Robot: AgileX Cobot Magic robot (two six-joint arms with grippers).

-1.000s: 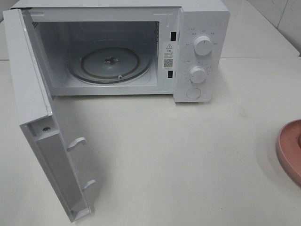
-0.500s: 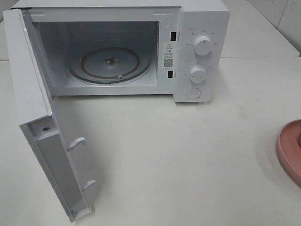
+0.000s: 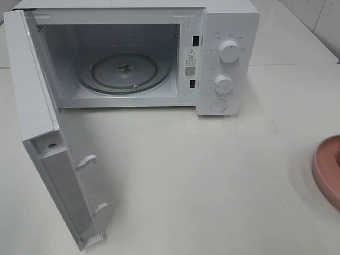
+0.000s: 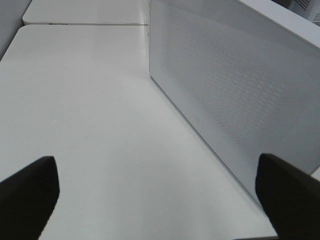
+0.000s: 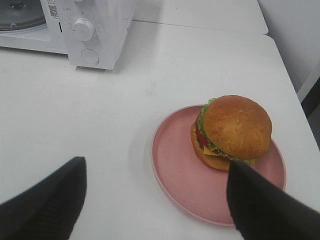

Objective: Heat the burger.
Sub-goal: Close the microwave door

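Exterior high shows me the microwave [image 3: 133, 58] door already open, cavity bare, while the burger [image 5: 232, 132] sits untouched on its pink plate [image 5: 177, 170] at four o'clock; both grippers gape empty.

The microwave [image 3: 133, 58] looks like smooth white plastic with a soft shine. Inside it, the round turntable [image 3: 125, 71] is clear, shiny glass. The table [image 3: 212, 180] is white, smooth and a little glossy. At the right edge, the pink plate [image 5: 185, 175] looks smooth and matt. The burger [image 5: 232, 132] has a soft, shiny golden-brown bun.
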